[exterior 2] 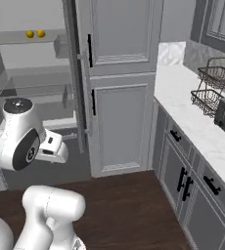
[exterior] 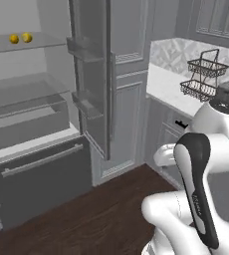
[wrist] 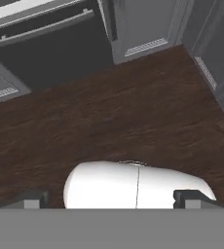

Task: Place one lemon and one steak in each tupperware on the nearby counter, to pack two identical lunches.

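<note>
I have the fridge standing open ahead of me, and two lemons (exterior: 20, 38) sit side by side, just apart, near the middle of its upper glass shelf (exterior: 47, 42); from the right base camera they show as the same yellow pair (exterior 2: 35, 33) high on the left. The counter (exterior: 169, 89) runs along the right wall, white with grey veins, and carries a black two-tier wire basket (exterior: 206, 74) (both tiers look bare from here). I cannot make out any steak or tupperware from these angles.

In the hand camera the gripper (wrist: 111, 199) looks down at the dark wood floor (wrist: 133, 112), well short of the fridge. Its jaws stand wide open, one dark tip at each lower corner, with nothing between them. The fridge's dark bottom drawer (wrist: 46, 44) with its long bar handle lies along the top of that view.
</note>
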{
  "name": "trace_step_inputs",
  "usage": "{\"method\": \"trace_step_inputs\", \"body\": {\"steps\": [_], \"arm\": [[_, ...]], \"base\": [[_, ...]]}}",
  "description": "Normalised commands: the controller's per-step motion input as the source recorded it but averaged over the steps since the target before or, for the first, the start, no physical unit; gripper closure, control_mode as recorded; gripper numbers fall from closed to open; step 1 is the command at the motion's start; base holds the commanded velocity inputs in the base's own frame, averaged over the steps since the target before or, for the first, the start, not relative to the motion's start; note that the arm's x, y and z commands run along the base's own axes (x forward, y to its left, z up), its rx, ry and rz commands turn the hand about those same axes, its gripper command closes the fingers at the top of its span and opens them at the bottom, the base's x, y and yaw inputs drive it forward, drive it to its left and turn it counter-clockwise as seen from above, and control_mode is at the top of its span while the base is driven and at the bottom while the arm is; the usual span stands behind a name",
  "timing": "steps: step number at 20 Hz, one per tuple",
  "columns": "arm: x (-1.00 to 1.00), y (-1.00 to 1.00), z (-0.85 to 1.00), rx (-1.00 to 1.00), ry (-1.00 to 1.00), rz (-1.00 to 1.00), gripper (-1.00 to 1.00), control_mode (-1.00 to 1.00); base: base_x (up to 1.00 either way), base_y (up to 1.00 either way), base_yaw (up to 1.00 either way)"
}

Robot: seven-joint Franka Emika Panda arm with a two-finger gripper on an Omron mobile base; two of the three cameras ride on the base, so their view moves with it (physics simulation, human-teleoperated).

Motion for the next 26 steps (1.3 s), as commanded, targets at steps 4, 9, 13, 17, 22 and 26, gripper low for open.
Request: {"method": "trace_step_inputs", "body": {"steps": [4,9,13,17,22,26], "arm": [[0.0,0.0,0.0,0.0,0.0,0.0,-1.0,1.0],[0.0,0.0,0.0,0.0,0.0,0.0,-1.0,1.0],[0.0,0.0,0.0,0.0,0.0,0.0,-1.0,1.0],[0.0,0.0,0.0,0.0,0.0,0.0,-1.0,1.0],[0.0,0.0,0.0,0.0,0.0,0.0,-1.0,1.0],[0.0,0.0,0.0,0.0,0.0,0.0,-1.0,1.0]], "base": [[-0.78,0.01,0.74],[-0.49,0.71,0.55],[0.6,0.47,0.19],[1.0,0.02,0.03],[1.0,-0.35,0.0],[1.0,-0.11,0.0]]}}
